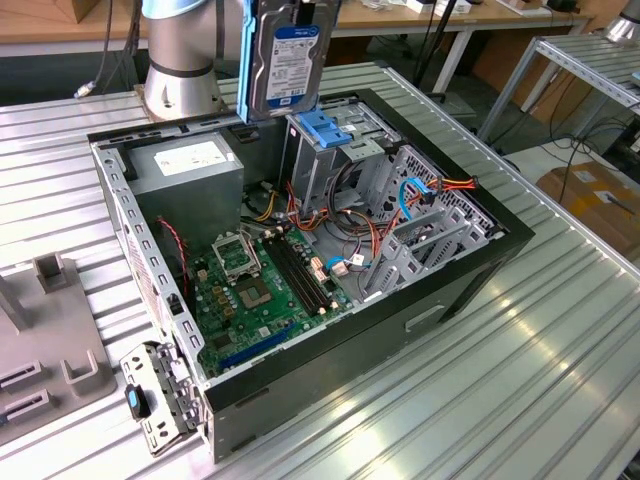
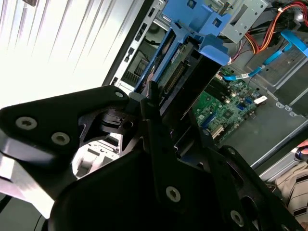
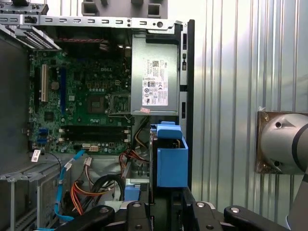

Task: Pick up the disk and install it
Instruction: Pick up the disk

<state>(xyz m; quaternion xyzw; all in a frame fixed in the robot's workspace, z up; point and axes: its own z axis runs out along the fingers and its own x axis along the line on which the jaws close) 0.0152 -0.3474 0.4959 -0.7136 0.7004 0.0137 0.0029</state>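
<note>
Above the open black computer case (image 1: pixel 470 270) on the ribbed metal table (image 1: pixel 560 380), the black fingers (image 3: pixel 136 214) grip the blue-railed silver-grey rectangular disk (image 1: pixel 287 60), held upright over the grey metal drive bay (image 1: pixel 318 165).

disk (image 1: pixel 290 60) above computer case (image 1: pixel 400 335), case on table (image 1: pixel 530 400)

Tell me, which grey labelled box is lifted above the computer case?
The disk, upright with bright blue rails along its edges, is above the computer case. The larger power supply sits inside the case.
</note>
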